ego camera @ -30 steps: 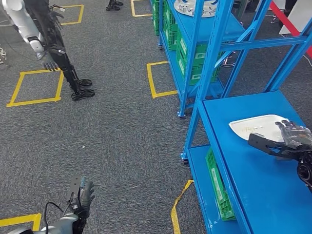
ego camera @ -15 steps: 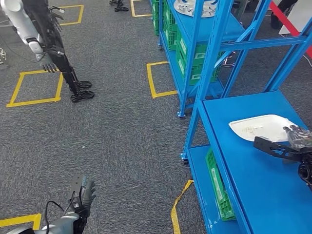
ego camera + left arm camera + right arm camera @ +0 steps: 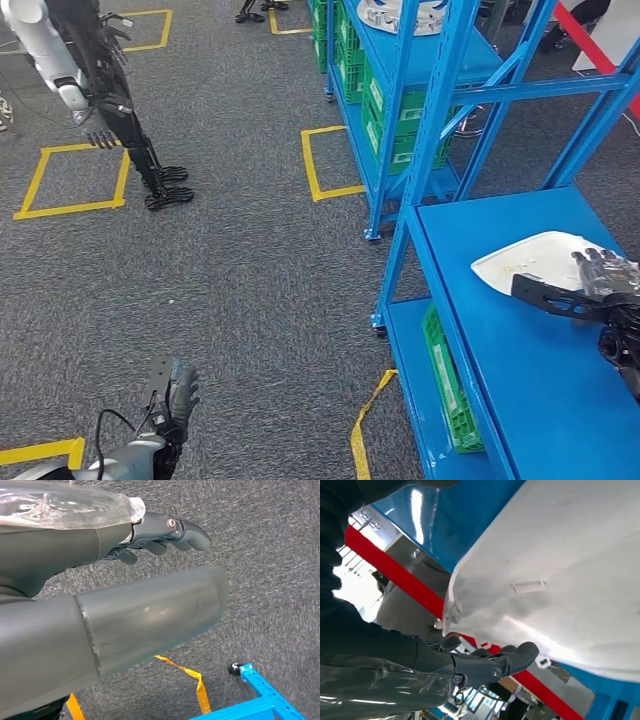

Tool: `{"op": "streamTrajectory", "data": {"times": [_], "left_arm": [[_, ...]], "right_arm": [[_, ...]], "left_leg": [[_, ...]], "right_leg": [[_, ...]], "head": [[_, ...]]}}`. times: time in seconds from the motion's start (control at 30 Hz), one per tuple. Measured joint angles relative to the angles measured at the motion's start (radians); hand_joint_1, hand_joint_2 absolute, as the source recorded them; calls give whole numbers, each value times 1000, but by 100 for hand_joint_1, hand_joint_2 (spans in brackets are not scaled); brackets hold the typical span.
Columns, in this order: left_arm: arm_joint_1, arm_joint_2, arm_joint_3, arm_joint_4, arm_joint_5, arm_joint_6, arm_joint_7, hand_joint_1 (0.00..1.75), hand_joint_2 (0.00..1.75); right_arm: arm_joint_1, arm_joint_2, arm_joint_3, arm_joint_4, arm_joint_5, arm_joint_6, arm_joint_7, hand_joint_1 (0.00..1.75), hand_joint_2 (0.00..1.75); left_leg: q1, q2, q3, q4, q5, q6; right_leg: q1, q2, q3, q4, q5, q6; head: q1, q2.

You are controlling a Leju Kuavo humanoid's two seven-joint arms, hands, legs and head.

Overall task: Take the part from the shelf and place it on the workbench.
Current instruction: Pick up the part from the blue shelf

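A white, flat, pointed part (image 3: pixel 528 262) lies on the blue shelf board (image 3: pixel 528 400) at the right. My right hand (image 3: pixel 604 280) is at the part's right end. Its fingers (image 3: pixel 604 265) reach over the top and its dark thumb (image 3: pixel 547 297) runs along the part's front edge. In the right wrist view the part (image 3: pixel 561 580) spans the picture and the fingers (image 3: pixel 497 665) stand a little off its rim. My left hand (image 3: pixel 172 398) hangs low over the carpet, its fingers (image 3: pixel 170 530) close together and holding nothing.
Blue shelf posts (image 3: pixel 423 150) rise just left of the part. Green crates (image 3: pixel 449 385) sit on the lower shelf board. Another robot (image 3: pixel 113 100) stands at the far left by a yellow floor square (image 3: pixel 72 180). A loose yellow tape strip (image 3: pixel 362 420) lies on the carpet.
My right hand drew back toward the right edge, then came forward onto the part again. The part's pointed tip has shifted slightly. My left hand has barely moved.
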Motion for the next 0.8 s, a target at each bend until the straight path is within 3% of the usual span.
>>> {"op": "streamTrajectory", "data": {"times": [0.23,0.37,0.8], "left_arm": [[0,-1,0,0,-1,1,0,0,0],[0,-1,0,0,-1,1,0,0,0],[0,-1,0,0,5,6,-2,0,0]], "right_arm": [[-1,6,-2,10,4,-29,-7,0,175],[-1,7,-2,15,5,-33,-7,175,175],[-8,22,-2,32,24,-41,-12,175,175]], "left_leg": [[0,0,0,0,0,0],[0,0,0,0,0,0],[0,0,0,0,0,0]], "right_leg": [[0,0,0,0,0,0],[0,0,0,0,0,0],[0,0,0,0,0,0]], "head": [[0,0],[0,0],[0,0]]}}
